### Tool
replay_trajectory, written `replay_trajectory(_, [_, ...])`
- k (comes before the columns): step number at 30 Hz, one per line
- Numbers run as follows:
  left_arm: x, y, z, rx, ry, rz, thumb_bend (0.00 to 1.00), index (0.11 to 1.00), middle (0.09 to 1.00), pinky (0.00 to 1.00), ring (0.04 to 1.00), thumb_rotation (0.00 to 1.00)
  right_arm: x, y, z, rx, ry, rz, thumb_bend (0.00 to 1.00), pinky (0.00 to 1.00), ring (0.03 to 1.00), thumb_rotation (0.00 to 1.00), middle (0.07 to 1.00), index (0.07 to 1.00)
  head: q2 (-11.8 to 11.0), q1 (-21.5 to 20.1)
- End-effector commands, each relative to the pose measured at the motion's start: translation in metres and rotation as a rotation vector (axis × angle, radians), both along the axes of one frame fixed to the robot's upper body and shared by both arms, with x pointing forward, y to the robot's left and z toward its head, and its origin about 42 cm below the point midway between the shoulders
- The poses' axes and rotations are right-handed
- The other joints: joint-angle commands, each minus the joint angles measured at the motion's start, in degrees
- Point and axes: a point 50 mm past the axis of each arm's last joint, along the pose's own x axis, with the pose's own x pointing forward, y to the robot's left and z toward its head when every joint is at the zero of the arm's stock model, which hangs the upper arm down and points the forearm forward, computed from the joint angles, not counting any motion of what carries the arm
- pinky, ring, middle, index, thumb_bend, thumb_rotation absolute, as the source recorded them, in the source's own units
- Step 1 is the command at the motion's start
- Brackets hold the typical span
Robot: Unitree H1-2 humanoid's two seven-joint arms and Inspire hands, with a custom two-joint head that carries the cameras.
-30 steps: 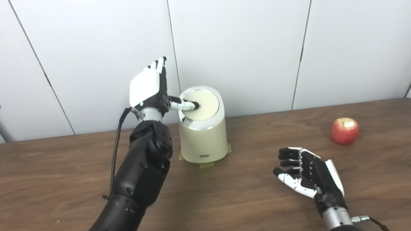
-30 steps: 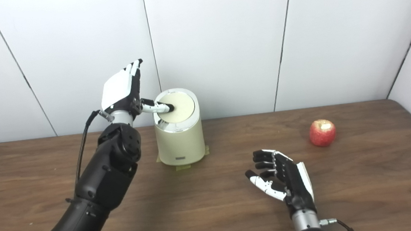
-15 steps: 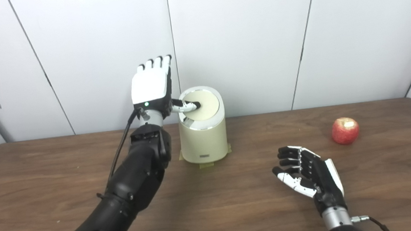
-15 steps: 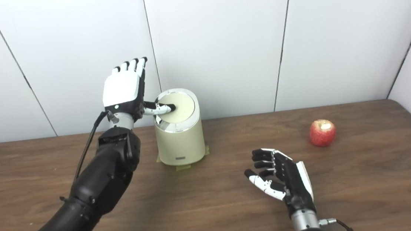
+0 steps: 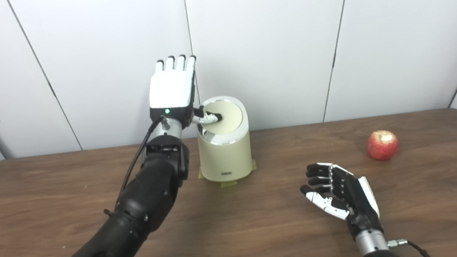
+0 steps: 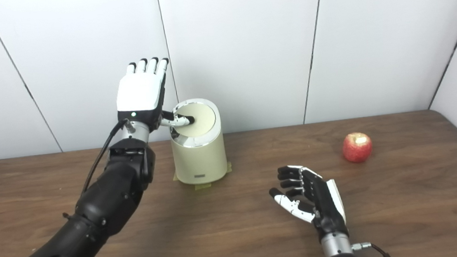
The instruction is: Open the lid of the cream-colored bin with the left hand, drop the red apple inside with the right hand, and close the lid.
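Observation:
The cream-colored bin (image 5: 225, 153) stands near the back of the wooden table (image 5: 237, 227), its round lid (image 5: 227, 115) down on top. My left hand (image 5: 173, 91) is raised beside the bin's upper left, fingers straight up and apart, back of the hand toward me; its thumb (image 5: 207, 117) lies across the left part of the lid. The red apple (image 5: 382, 145) rests on the table at the right, apart from both hands. My right hand (image 5: 339, 193) hovers low over the table in front, palm turned left, fingers loosely curled, holding nothing.
White wall panels (image 5: 270, 38) close off the back right behind the bin. Yellowish tape (image 5: 229, 182) shows under the bin's base. A black cable (image 5: 138, 157) hangs along my left forearm.
My left hand has rotated so its back faces me, with the thumb staying on the lid. The right hand, apple and bin have not moved; the view has shifted slightly.

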Motion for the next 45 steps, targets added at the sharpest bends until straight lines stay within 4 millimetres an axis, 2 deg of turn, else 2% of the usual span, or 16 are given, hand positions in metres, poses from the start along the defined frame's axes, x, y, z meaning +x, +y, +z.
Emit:
replay_trajectory(1, [0.005,0.003,0.006,0.051,-0.022,0.001,1.00,1.000,1.000,1.00,1.000,0.31,0.008,0.003,0.019,-0.014,-0.077,0.005,0.27,0.55,0.632,0.16,0.653,0.638,0.09,0.17])
replay_trajectory(8, [0.003,0.009,-0.007,0.086,-0.007,0.002,1.00,1.000,1.000,1.00,1.000,0.34,0.008,0.003,0.019,-0.009,-0.072,0.002,0.28,0.55,0.634,0.12,0.655,0.638,0.07,0.12])
replay_trajectory(18, [-0.008,0.015,-0.042,0.084,0.071,0.006,1.00,1.000,1.000,1.00,1.000,0.37,0.007,0.006,0.021,-0.022,-0.063,-0.003,0.27,0.55,0.634,0.09,0.655,0.640,0.22,-0.19])
replay_trajectory(19, [-0.009,0.015,-0.042,0.072,0.060,0.013,0.97,1.000,1.000,1.00,1.000,0.41,0.007,0.006,0.020,-0.022,-0.064,-0.002,0.27,0.55,0.636,0.09,0.656,0.641,0.22,-0.19])
replay_trajectory(20, [-0.010,0.015,-0.042,0.055,0.054,0.021,0.89,1.000,1.000,1.00,1.000,0.50,0.007,0.006,0.021,-0.023,-0.065,-0.001,0.27,0.55,0.635,0.09,0.655,0.640,0.31,-0.20])
replay_trajectory(22, [-0.009,0.015,-0.036,-0.016,0.055,0.033,0.69,1.000,1.000,1.00,1.000,0.76,0.007,0.005,0.021,-0.026,-0.063,0.001,0.27,0.56,0.636,0.10,0.656,0.642,0.33,-0.17])
replay_trajectory(23, [-0.008,0.016,-0.031,-0.110,0.065,0.041,0.63,1.000,1.000,1.00,1.000,0.88,0.007,0.005,0.021,-0.028,-0.062,0.001,0.27,0.56,0.638,0.10,0.658,0.644,0.29,-0.18])
replay_trajectory(24, [-0.007,0.016,-0.026,-0.232,0.082,0.046,0.57,1.000,1.000,1.00,1.000,0.95,0.007,0.005,0.021,-0.030,-0.062,0.001,0.27,0.56,0.639,0.11,0.659,0.645,0.27,-0.13])
replay_trajectory(25, [-0.006,0.017,-0.020,-0.365,0.100,0.047,0.54,1.000,1.000,1.00,1.000,0.97,0.007,0.004,0.021,-0.036,-0.061,0.002,0.27,0.56,0.639,0.12,0.659,0.645,0.23,-0.04])
replay_trajectory(28, [-0.002,0.021,-0.010,-0.685,0.130,0.021,0.51,1.000,1.000,1.00,1.000,1.00,0.008,0.004,0.020,-0.032,-0.058,0.000,0.27,0.56,0.641,0.11,0.659,0.645,0.13,-0.03])
replay_trajectory(31, [-0.002,0.024,-0.002,-0.843,0.123,0.016,0.51,1.000,1.000,1.00,1.000,1.00,0.008,0.003,0.019,-0.035,-0.054,0.000,0.27,0.56,0.642,0.11,0.661,0.648,0.13,-0.03])
replay_trajectory(36, [-0.006,0.029,0.003,-0.870,0.073,0.021,0.40,1.000,1.000,1.00,1.000,1.00,0.008,0.004,0.019,-0.041,-0.048,-0.001,0.27,0.56,0.639,0.09,0.658,0.646,0.01,-0.12])
replay_trajectory(42, [-0.026,0.041,0.007,-0.928,0.042,-0.035,0.46,1.000,1.000,1.00,1.000,1.00,0.009,0.004,0.019,-0.041,-0.045,-0.001,0.26,0.56,0.645,0.07,0.660,0.648,-0.16,-0.06])
replay_trajectory(45, [-0.040,0.049,0.010,-0.966,0.021,-0.070,0.44,1.000,1.000,1.00,1.000,1.00,0.009,0.003,0.019,-0.029,-0.044,-0.007,0.26,0.56,0.645,0.07,0.662,0.647,-0.30,0.34])
